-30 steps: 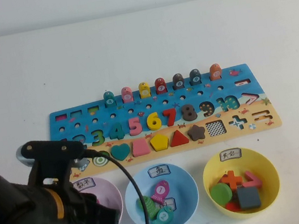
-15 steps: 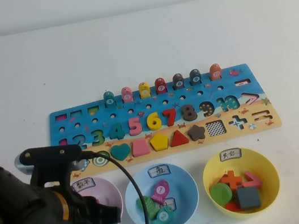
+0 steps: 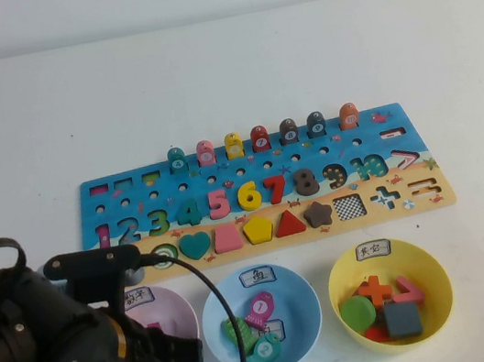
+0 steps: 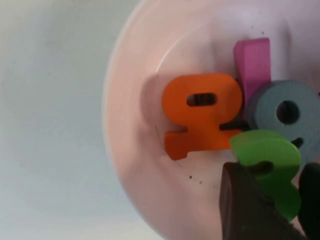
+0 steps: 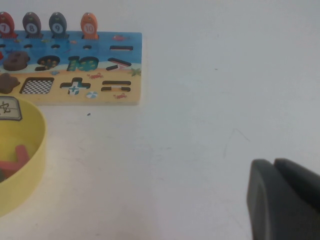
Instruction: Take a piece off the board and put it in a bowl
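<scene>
My left gripper (image 4: 272, 172) is shut on the bright green "3" piece (image 4: 267, 162) and holds it low inside the pale pink bowl (image 4: 135, 150). Under and beside it lie an orange numeral, a magenta piece (image 4: 252, 62) and a grey-blue numeral (image 4: 285, 112). In the high view my left arm (image 3: 56, 347) covers most of the pink bowl (image 3: 179, 314) with its white label (image 3: 137, 297). The board (image 3: 313, 158) lies behind the bowls. My right gripper (image 5: 274, 165) is shut and empty over bare table, right of the board (image 5: 75, 70).
A light blue bowl (image 3: 213, 308) with fish pieces and a yellow bowl (image 3: 434, 271) with shapes and signs stand right of the pink one. The teal "4" (image 3: 189, 212) and other numerals, shapes and fish pegs (image 3: 260, 138) remain on the board.
My left arm has drawn back toward the near edge and sunk over the pink bowl, covering more of it. The board and the other bowls have not moved.
</scene>
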